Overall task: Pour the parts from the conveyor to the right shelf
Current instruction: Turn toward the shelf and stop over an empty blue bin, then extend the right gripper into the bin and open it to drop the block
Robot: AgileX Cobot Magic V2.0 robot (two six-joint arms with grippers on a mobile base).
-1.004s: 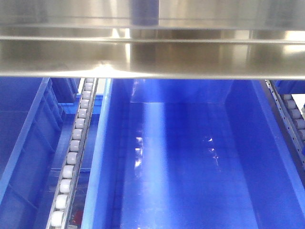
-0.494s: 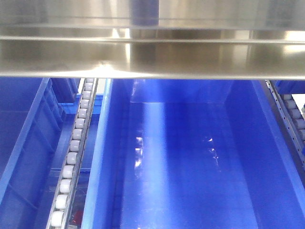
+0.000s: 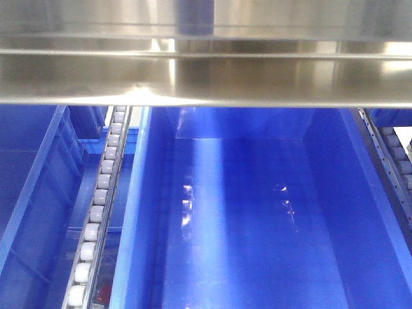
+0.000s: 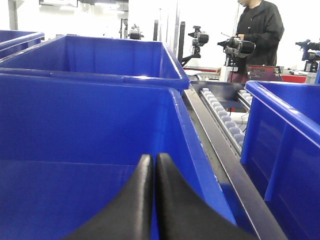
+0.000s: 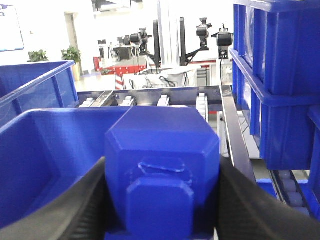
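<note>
The blue plastic container sits clamped between the 2 black fingers of the right gripper, stud end facing the wrist camera, held above the open blue tub on the roller shelf; it looks rigid, light and smooth-skinned, so I judge it prone to slip under a loose pinch; the flat side faces the fingers press on now seem the best purchase, not the stud or the bevelled corners; being hard plastic, it should take a short drop into the tub without harm. The left gripper has its 2 black fingertips pressed together with nothing between them, poised over the inside of another blue bin, beside a rail of white rollers. A roller conveyor shows in every view. In the front view the steel crossbar, the bare tub floor and the roller rail look the same as 1 second ago; no part lies in that tub yet.
</note>
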